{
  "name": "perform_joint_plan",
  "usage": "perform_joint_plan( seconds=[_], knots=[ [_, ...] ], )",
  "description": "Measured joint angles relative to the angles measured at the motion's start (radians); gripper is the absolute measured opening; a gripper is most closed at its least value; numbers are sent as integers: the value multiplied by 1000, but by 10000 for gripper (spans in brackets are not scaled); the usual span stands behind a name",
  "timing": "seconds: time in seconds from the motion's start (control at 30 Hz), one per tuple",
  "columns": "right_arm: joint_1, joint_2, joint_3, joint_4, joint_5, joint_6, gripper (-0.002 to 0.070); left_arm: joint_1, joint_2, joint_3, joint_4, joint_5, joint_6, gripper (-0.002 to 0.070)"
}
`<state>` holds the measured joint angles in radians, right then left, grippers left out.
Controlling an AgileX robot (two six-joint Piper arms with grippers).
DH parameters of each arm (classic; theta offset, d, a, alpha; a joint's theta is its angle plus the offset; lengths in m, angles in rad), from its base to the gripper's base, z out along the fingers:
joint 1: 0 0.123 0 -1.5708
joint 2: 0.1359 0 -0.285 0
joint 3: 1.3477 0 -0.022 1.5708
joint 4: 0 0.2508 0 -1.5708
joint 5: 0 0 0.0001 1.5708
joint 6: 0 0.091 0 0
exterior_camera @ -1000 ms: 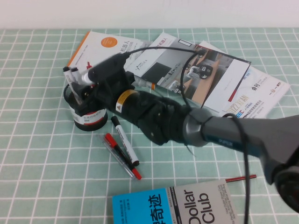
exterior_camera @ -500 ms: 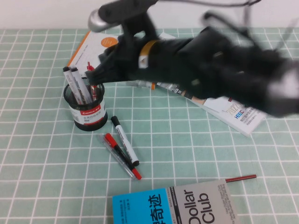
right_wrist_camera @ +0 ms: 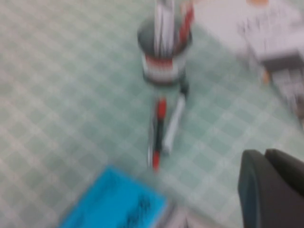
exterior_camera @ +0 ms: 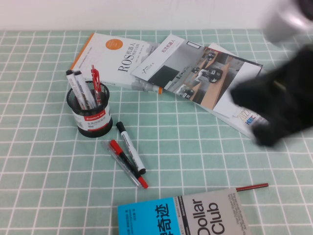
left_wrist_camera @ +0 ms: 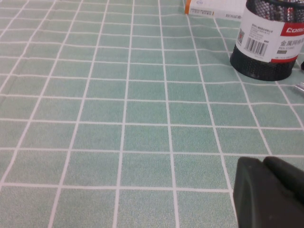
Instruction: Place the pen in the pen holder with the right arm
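The white-barrelled, black-capped pen [exterior_camera: 78,90] stands upright inside the round black wire-mesh pen holder [exterior_camera: 90,121], well apart to the left of my right gripper [exterior_camera: 268,134] and apart from my left gripper [left_wrist_camera: 268,190]; both grippers are shut.

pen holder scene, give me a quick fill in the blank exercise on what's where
1. The black mesh pen holder holds two white markers and one ____ pen.
2. A third white marker lies on the ____ beside the holder.
3. The right gripper is over the table's ____ side, away from the holder.
4. The left gripper sits low over the ____ tablecloth.

Missing: red; tablecloth; right; green
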<state>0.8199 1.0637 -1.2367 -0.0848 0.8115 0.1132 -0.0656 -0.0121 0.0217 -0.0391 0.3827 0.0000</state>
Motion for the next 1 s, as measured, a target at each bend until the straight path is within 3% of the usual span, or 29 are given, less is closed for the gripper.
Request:
perform_joint_plan(
  seconds=[0.27,0.4,0.5,0.83,1.0],
  knots=[
    [0,-288,147,-19,244,3,-19,0,0,0,0,0,0,-6],
    [0,-400,266,-68,235,79,-19,0,0,0,0,0,0,-6],
    [-27,-470,429,-131,121,129,-19,0,0,0,0,0,0,-6],
    [-640,-740,1042,-135,-509,148,-19,0,0,0,0,0,0,-6],
    [-741,-880,1192,-119,-611,148,-19,0,0,0,0,0,0,-6]
  ],
)
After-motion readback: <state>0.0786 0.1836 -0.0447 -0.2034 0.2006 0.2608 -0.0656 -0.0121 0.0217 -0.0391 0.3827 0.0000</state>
